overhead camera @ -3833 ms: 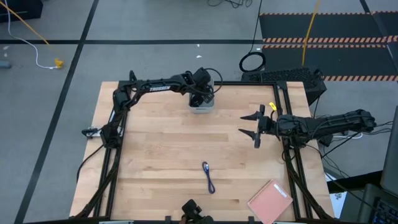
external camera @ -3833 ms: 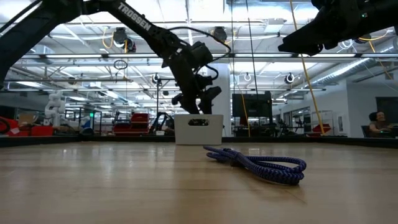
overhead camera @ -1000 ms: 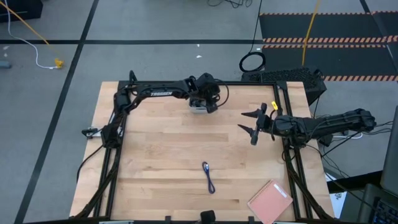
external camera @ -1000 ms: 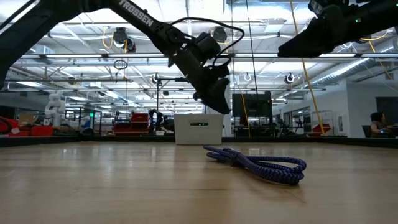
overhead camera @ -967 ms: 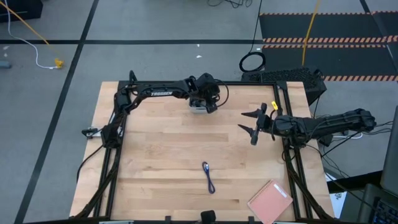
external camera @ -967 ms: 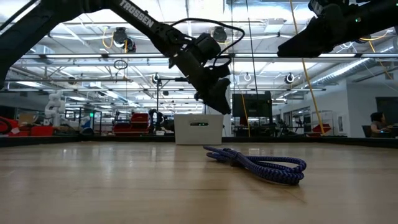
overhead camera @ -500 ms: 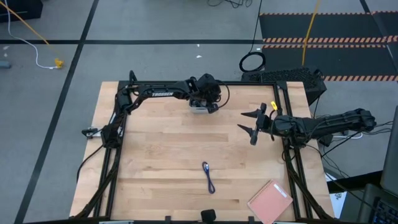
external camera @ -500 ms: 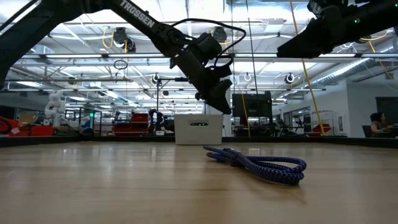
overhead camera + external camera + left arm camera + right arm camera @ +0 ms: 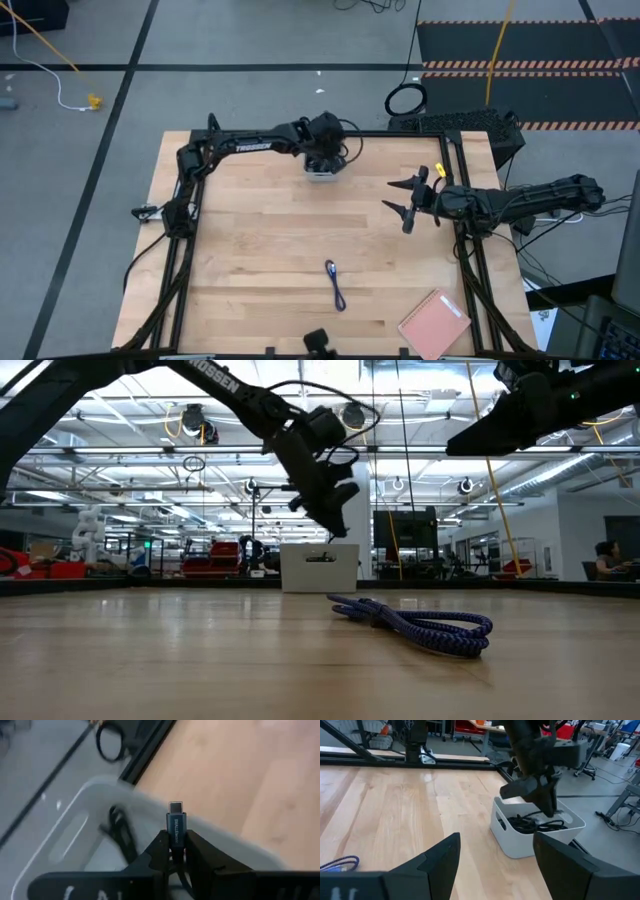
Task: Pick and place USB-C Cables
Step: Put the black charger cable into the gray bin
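Note:
A white bin [image 9: 322,172] stands at the table's far edge, near the middle, with black USB-C cables [image 9: 540,824] lying coiled inside. My left gripper [image 9: 176,842] hovers just above the bin [image 9: 515,840], shut on a black cable's plug. One blue-purple cable [image 9: 335,284] lies bundled on the bare wood near the front [image 9: 420,625], with nothing touching it. My right gripper [image 9: 394,198] hangs open above the table's right side, well clear of the bin and the cables. My left gripper pinches the black housing of a USB-C plug [image 9: 176,827] between its two fingertips. The fingers lie along the plug, and its metal tip [image 9: 176,808] sticks out past them. They come from above, slanting down over the bin. The cable's rest runs back between the fingers, hidden.
A pink notebook [image 9: 435,322] lies at the near right corner. The black frame rails [image 9: 180,250] run along the table's left and right sides. Bare wood stretches between the bin and the blue-purple cable.
My left gripper has shifted slightly up above the bin, tipping to a steeper downward angle. The blue-purple cable and my right gripper have stayed where they were.

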